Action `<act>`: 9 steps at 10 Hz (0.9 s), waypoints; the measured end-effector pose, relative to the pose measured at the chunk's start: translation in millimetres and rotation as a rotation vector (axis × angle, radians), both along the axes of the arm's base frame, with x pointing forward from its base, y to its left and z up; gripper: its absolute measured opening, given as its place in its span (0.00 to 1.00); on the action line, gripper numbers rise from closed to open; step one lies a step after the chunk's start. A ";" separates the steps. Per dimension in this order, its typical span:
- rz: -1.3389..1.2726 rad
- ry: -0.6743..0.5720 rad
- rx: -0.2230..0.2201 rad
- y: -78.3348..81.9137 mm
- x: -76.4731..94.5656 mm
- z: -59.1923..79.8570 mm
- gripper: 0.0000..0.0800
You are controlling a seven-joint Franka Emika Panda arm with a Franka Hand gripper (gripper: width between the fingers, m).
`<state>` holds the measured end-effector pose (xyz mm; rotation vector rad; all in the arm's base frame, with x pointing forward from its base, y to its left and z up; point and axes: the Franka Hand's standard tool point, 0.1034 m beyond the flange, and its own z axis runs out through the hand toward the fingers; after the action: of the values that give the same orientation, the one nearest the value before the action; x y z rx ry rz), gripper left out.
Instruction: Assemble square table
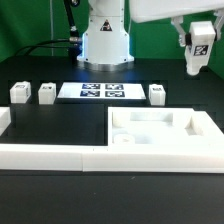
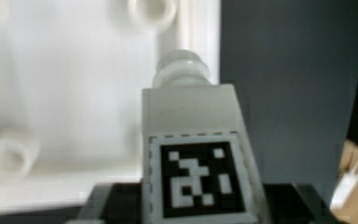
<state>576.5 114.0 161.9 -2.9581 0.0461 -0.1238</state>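
Observation:
The white square tabletop [image 1: 205, 127] lies at the exterior view's right front, tray side up, with a round socket [image 1: 122, 141] showing in one corner. My gripper [image 1: 198, 46] hangs high above the table's far right edge, shut on a white tagged leg [image 1: 197, 64]. In the wrist view the held leg [image 2: 194, 120] points away from the camera, its tag facing the lens, between the dark fingers [image 2: 115, 203]. The tabletop [image 2: 60, 90] lies below it and to one side. Three more legs stand on the table: two [image 1: 19, 93] [image 1: 46, 94] at the left, one [image 1: 157, 94] right of the marker board.
The marker board [image 1: 102, 91] lies flat in front of the robot's base [image 1: 104, 42]. A long low white border rail [image 1: 50, 155] runs along the front, with a short side piece [image 1: 4, 120] at the exterior view's left.

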 end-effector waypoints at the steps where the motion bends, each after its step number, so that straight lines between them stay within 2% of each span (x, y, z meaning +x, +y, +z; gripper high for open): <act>1: -0.022 -0.063 0.003 -6.6 26.1 1.0 0.36; 2: -0.044 -0.174 0.003 -6.7 50.9 9.5 0.36; 3: -0.056 -0.271 -0.004 -6.3 52.6 9.6 0.36; 4: -0.064 -0.329 -0.012 -7.1 48.5 5.8 0.36; 6: -0.078 -0.437 -0.021 -8.2 50.6 6.2 0.36; 8: -0.079 -0.406 -0.018 -5.9 47.1 -0.6 0.36; 9: -0.083 -0.376 -0.019 1.7 42.1 -16.7 0.36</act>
<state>618.6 115.7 145.2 -2.8972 0.1163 -0.6893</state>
